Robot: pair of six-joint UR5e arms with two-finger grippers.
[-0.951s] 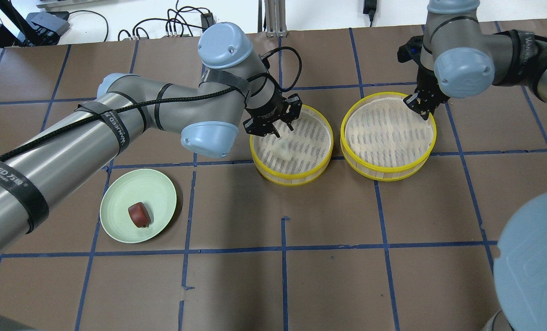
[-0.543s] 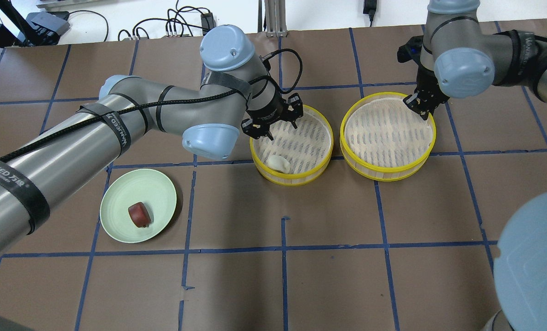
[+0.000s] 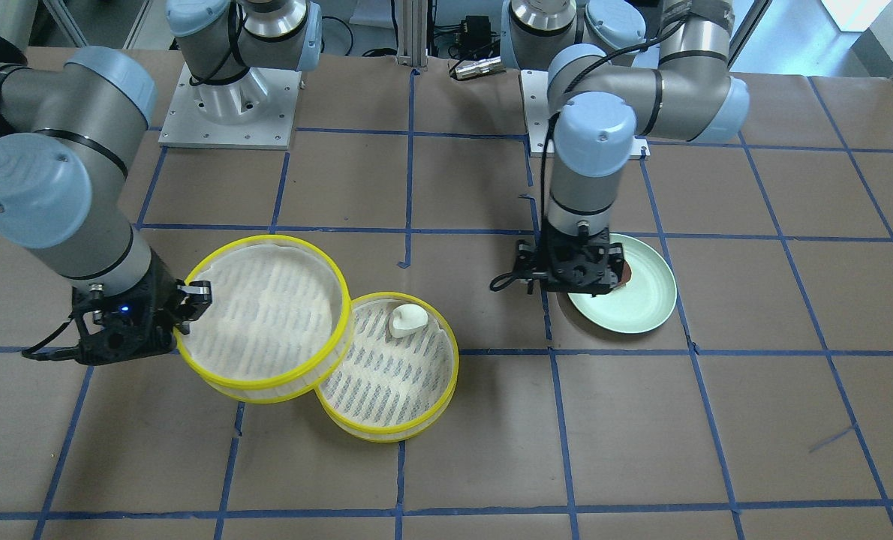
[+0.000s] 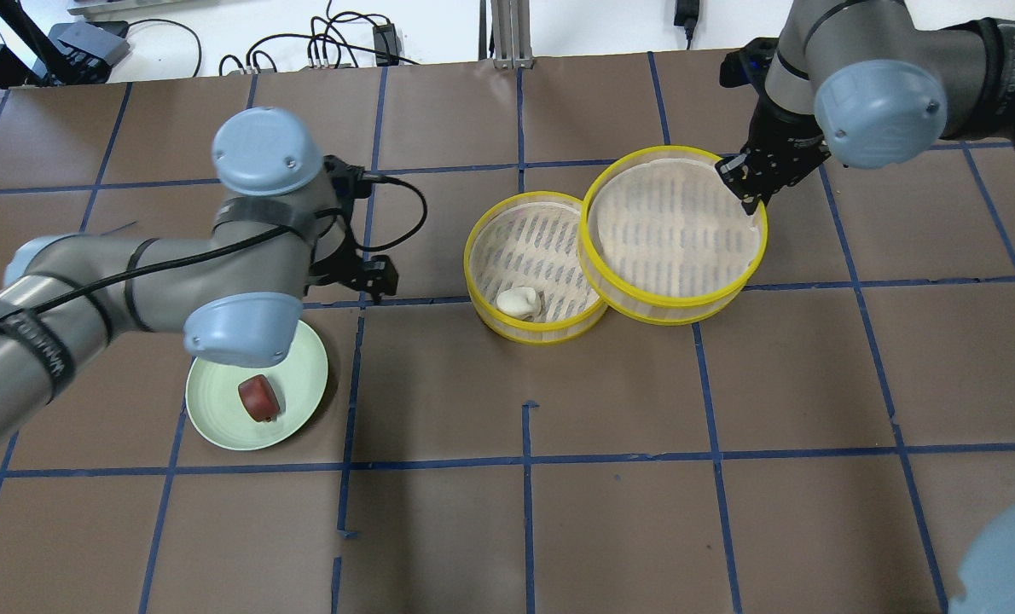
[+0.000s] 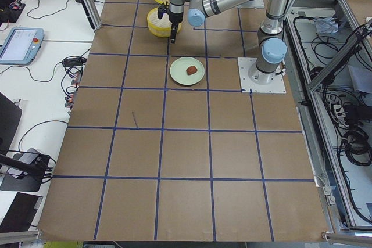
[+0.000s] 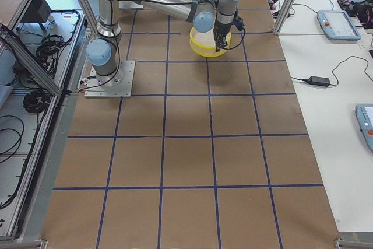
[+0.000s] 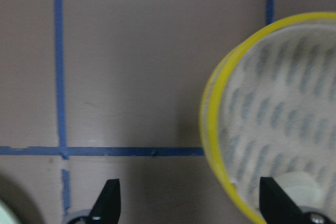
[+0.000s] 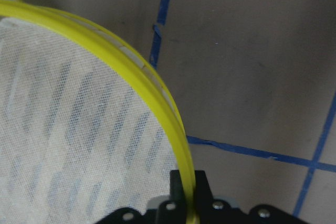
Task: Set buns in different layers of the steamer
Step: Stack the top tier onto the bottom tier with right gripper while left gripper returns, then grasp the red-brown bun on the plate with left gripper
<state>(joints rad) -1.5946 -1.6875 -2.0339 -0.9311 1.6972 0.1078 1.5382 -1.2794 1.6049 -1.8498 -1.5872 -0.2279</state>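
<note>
My right jaws pinch the yellow rim of the upper tray point(image 4: 669, 230) at its right edge. In the right wrist view the rim runs straight between them. That tray hangs raised above the tabletop point(image 4: 610, 512), and its left edge overlaps the right side of the lower tray point(image 4: 524, 243). I cannot tell whether the two trays touch. The raised tray's cloth base is bare.

The lower tray sits flat on the tabletop. The white bun point(image 4: 517, 300) lies inside it, close against the rim on the side nearest me.

My left jaws are spread wide with nothing between them. Both fingertips point(image 7: 110, 203) show apart in the left wrist view, pointing down at the tabletop. They hang just past the far edge of the green plate point(image 4: 226, 426), between the plate and the lower tray, touching neither. The brown bun point(image 4: 258, 398) rests on the plate, a little off its centre. From the front view my left wrist hides most of it.
</note>
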